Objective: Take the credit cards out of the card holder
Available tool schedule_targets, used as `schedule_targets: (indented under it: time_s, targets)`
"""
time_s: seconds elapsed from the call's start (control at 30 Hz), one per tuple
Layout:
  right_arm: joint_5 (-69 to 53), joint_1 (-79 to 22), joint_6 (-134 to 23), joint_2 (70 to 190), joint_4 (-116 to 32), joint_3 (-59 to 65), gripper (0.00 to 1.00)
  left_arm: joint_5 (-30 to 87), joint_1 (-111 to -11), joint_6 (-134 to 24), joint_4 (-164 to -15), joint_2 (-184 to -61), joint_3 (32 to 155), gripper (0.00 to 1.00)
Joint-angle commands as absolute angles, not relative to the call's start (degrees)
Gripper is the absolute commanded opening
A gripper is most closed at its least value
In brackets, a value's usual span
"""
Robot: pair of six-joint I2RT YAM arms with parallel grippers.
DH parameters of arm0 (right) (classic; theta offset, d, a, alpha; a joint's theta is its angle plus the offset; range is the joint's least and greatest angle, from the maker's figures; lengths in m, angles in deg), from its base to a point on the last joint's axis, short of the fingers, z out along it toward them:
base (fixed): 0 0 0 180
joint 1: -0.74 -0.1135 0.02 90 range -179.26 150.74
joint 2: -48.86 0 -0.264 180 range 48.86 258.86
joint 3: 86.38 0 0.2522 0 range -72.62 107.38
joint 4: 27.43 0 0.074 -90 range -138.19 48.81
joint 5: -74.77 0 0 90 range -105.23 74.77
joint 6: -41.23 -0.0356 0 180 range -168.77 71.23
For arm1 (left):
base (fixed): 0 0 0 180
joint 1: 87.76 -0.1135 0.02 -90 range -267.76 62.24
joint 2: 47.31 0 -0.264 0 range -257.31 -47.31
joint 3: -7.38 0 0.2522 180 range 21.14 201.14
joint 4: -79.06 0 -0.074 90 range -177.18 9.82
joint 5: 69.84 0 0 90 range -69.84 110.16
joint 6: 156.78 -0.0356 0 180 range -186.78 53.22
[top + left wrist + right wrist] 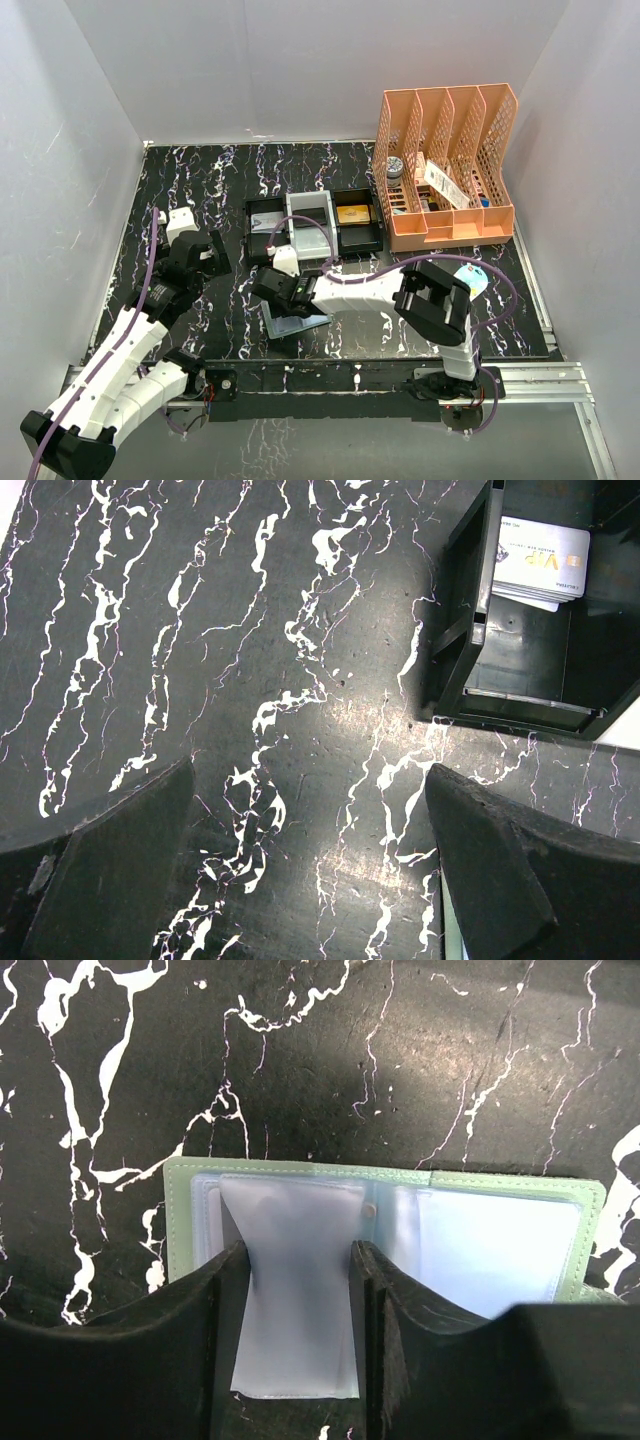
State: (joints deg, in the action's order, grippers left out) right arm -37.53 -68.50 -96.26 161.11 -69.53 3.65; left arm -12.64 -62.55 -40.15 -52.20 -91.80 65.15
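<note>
Your right end effector (pixel 298 1250) is pinching a clear sleeve (pixel 300 1340) of the card holder (pixel 500 1250).
Your left end effector (pixel 310 770) is hanging open; extraction is looking unfinished.

Count on table: one sage-green soft bifold card holder (pixel 490 1250); two black rectangular plastic trays (pixel 262 248) (pixel 358 243); one white rectangular tray (pixel 312 215); one peach mesh file rack (pixel 400 120).

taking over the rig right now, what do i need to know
Left gripper: open, empty, over bare table beside the black tray.
Right gripper: fingers pressing both edges of a clear sleeve of the card holder, which lies open on the table.
Cards: white VIP cards lie in the black tray; no card visibly in either gripper.
Done: holder opened.
Left: empty the sleeves; whether any hold cards cannot be told.
</note>
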Motion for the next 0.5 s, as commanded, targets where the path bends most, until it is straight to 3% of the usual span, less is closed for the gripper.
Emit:
schedule_targets:
  time_s: [0.0, 0.27, 0.47]
  targets:
    - [-33.45, -67.99, -96.93, 159.39, -65.4, -0.37, 0.39, -13.34, -62.89, -40.24, -51.69, -91.7, 65.77, 0.99]
    - [-29.41, -65.9, -97.29, 156.93, -60.89, -4.7, 0.28, -11.02, -62.89, -39.92, -51.67, -91.96, 65.69, 0.99]
    - [-22.74, -62.71, -100.62, 154.88, -52.97, -10.77, 0.27, 11.11, -62.9, -33.13, -55.27, -89.8, 61.92, 0.99]
